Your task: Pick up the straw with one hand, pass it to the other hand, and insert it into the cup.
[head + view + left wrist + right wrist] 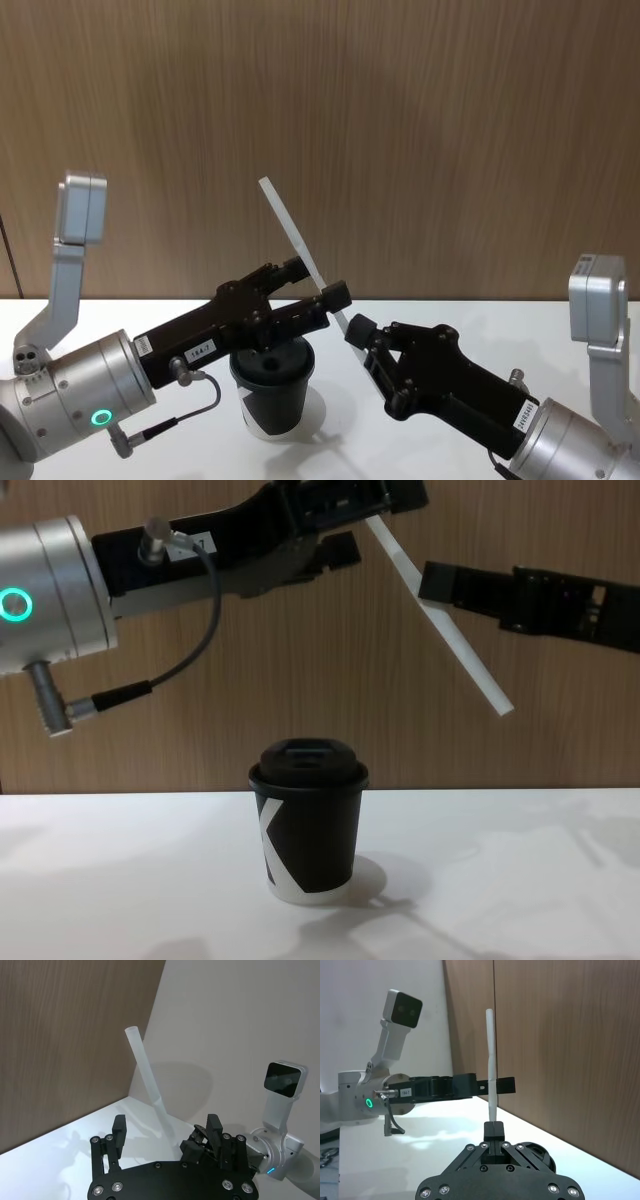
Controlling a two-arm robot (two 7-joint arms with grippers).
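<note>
Right hand (357, 329) pinches the straw (298, 240) partway along, with a free length poking out below the grip. The straw is held in the air above the cup (307, 830), well clear of the surface (120, 860).

Straw: white, thin, straight, tilted, its top end leaning toward the robot's left.

Left hand (322, 280): spread, one finger on each side of the straw just above the right hand's grip, not visibly clamped.

Judgement: handover pose. The tilt offers the free upper length, so the left hand can close without fouling the right.

The cup stands upright with its lid on, about midway between the surface's left and right edges, beneath the left hand.
</note>
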